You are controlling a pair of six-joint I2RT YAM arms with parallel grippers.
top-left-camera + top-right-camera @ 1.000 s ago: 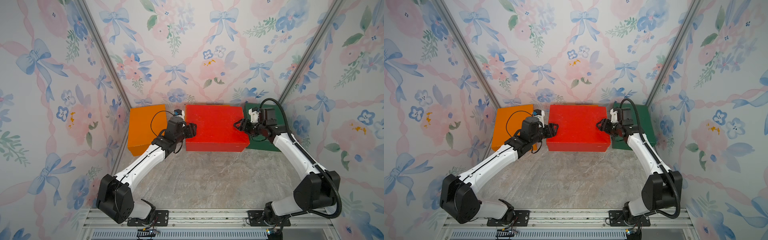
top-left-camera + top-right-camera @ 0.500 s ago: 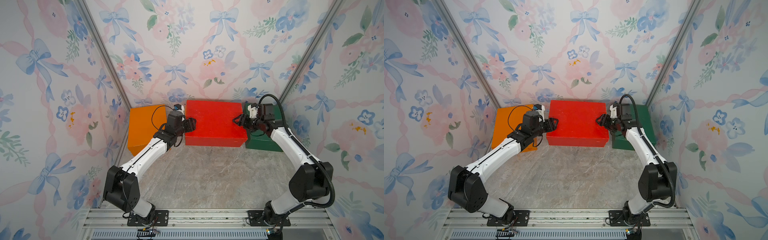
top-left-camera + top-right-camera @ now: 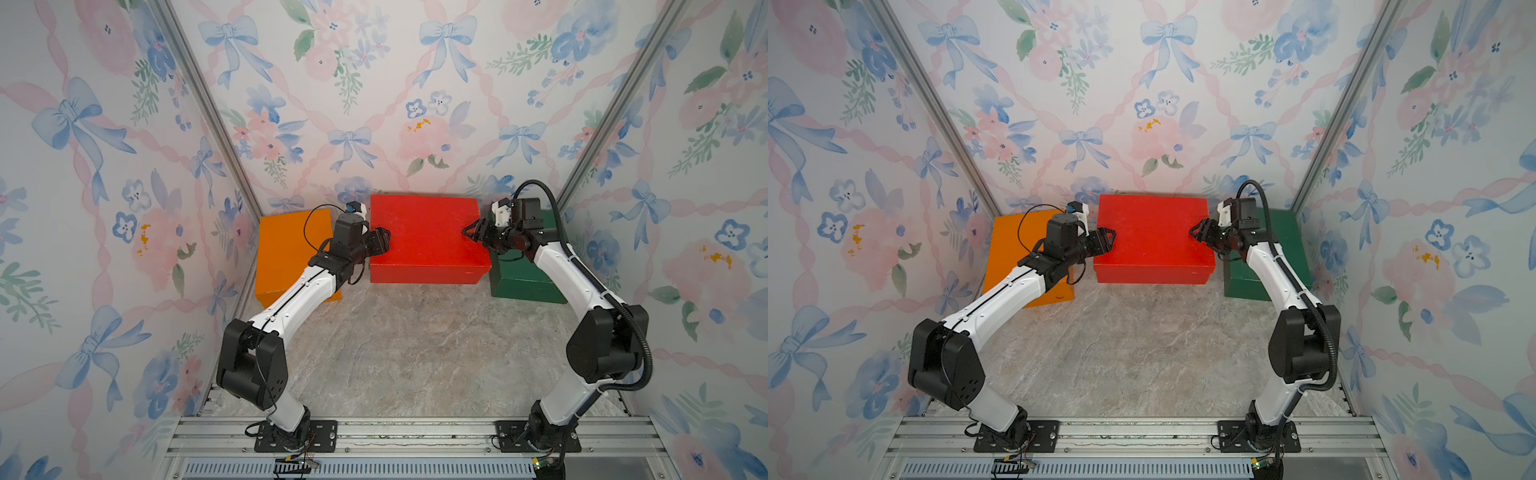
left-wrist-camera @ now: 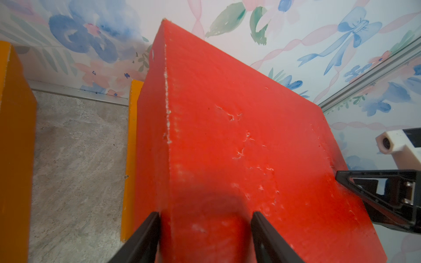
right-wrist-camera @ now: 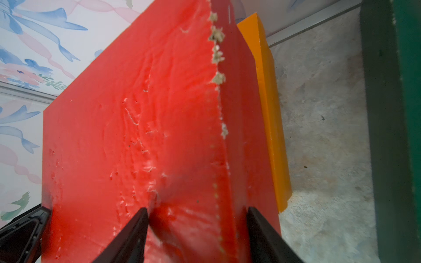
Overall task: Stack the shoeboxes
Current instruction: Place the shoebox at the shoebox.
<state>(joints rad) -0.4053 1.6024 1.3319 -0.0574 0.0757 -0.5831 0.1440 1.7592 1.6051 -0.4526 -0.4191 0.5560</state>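
Orange shoebox stands left of centre in both top views. Beside it the left gripper clamps the left end of the red shoebox, mid-frame, long axis running left-right, above a second orange shoebox. The right gripper pinches its right end. A green shoebox stands close at right.

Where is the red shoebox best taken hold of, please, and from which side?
At its two short ends, one gripper from each side: the red shoebox looks too wide for one span. The left gripper and right gripper pinch its top end edges there.
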